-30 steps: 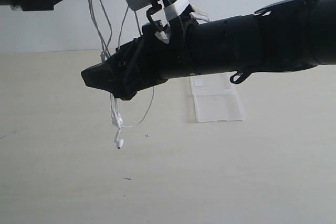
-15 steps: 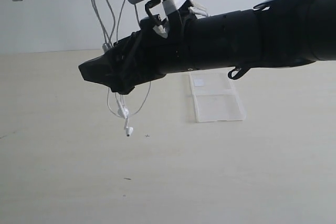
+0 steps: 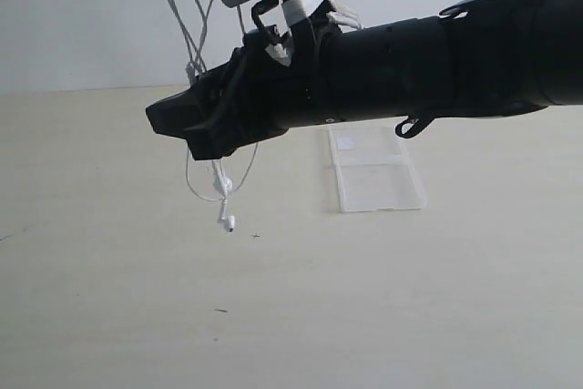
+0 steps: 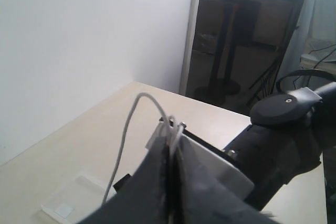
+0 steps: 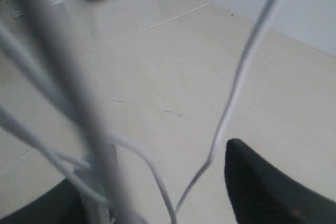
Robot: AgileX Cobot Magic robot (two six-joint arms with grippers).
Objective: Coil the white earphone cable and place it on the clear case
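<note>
The left gripper (image 4: 172, 129) pinches the white earphone cable (image 4: 122, 148) between closed fingertips, a loop arching above them. In the right wrist view, blurred strands run between the parted jaws of the right gripper (image 3: 178, 129). Only the exterior view shows the earbuds dangling below it. The clear case (image 3: 378, 175) lies flat on the table (image 3: 364, 316), well apart.

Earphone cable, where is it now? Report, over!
Left gripper shut on white earphone cable, hanging uncoiled. Right gripper fingers apart around strands. Clear case lies bare, nothing in the way.
</note>
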